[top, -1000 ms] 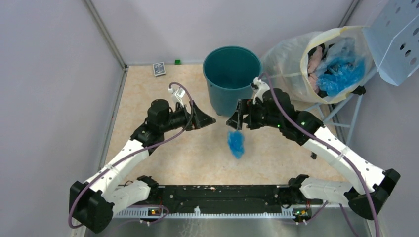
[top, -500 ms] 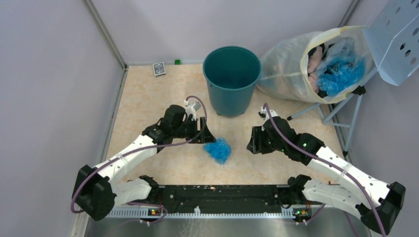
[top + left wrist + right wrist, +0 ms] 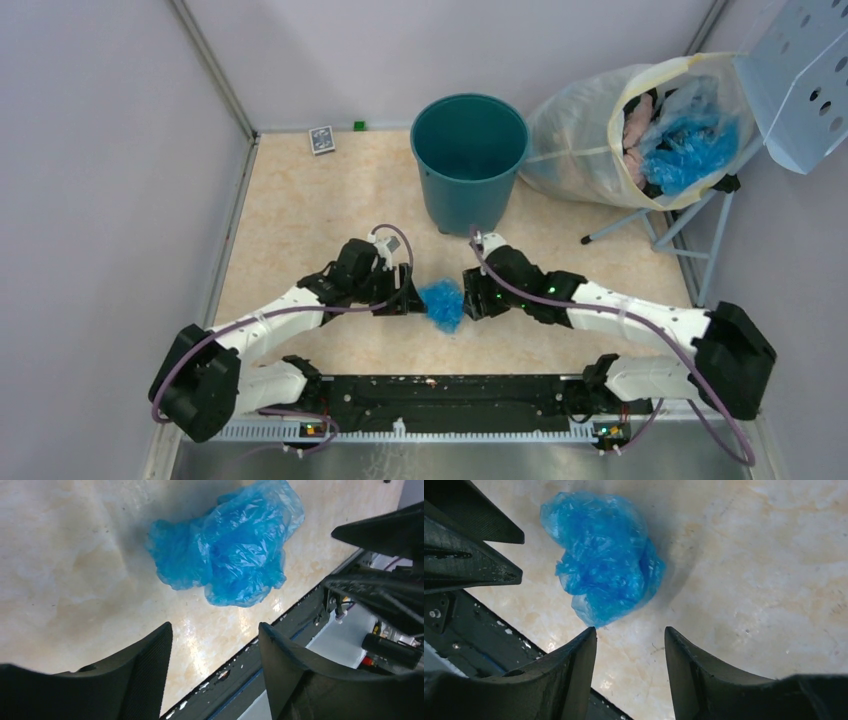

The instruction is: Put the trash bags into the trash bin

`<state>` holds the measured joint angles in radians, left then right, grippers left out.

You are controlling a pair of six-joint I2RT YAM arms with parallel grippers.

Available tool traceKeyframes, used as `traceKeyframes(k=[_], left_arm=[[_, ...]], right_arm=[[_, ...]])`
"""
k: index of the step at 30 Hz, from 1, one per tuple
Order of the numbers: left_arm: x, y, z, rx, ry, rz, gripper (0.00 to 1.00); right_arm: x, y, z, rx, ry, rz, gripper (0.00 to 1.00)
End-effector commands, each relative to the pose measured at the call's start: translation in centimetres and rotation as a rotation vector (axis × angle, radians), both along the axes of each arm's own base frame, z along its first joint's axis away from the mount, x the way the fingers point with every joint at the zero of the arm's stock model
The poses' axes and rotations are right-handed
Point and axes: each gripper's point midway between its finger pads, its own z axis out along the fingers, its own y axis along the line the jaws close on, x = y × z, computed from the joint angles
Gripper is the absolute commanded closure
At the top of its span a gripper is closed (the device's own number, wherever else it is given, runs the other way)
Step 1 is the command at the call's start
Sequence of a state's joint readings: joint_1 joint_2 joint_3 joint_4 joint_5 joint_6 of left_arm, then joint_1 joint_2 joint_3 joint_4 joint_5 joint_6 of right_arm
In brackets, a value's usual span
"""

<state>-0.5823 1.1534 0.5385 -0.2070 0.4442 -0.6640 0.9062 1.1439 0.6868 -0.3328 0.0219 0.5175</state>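
A beige marbled tabletop (image 3: pixel 300 200) lies under both arms. A large cloudy-white translucent sack (image 3: pixel 575 140) sits well beyond the right gripper (image 3: pixel 470 300), off to its right. The round dark-teal plastic bin (image 3: pixel 468 190) stands upright beyond both grippers, apart from them. The crumpled light-blue plastic bag (image 3: pixel 441 303) lies on the tabletop between the two, just ahead of each one's fingertips. The left gripper (image 3: pixel 412 297) and the right gripper both have their jaws spread and hold nothing.
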Motion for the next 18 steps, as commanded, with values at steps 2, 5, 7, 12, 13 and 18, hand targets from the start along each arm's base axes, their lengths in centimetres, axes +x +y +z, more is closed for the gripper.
traceKeyframes(k=[2, 5, 7, 12, 13, 18], left_arm=[[3.1, -0.8, 1.5, -0.042, -0.099, 0.085, 0.29], [3.3, -1.0, 1.4, -0.056, -0.092, 0.082, 0.28], [3.5, -0.9, 1.0, -0.046, -0.089, 0.083, 0.29], [4.1, -0.8, -0.1, -0.032, -0.063, 0.101, 0.37], [4.3, -0.9, -0.2, -0.034, -0.06, 0.099, 0.39], [5.5, -1.8, -0.5, -0.043, -0.059, 0.086, 0.46]], right_arm=[[1.8, 4.6, 1.6, 0.006, -0.173, 0.042, 0.48], [1.7, 5.1, 0.5, -0.014, -0.158, 0.03, 0.52], [1.8, 5.3, -0.3, -0.035, -0.145, 0.028, 0.53], [2.2, 6.5, -0.6, -0.038, -0.148, 0.056, 0.54], [2.3, 6.6, -0.9, -0.048, -0.145, 0.057, 0.55], [2.2, 6.4, -2.6, -0.109, -0.102, 0.055, 0.66]])
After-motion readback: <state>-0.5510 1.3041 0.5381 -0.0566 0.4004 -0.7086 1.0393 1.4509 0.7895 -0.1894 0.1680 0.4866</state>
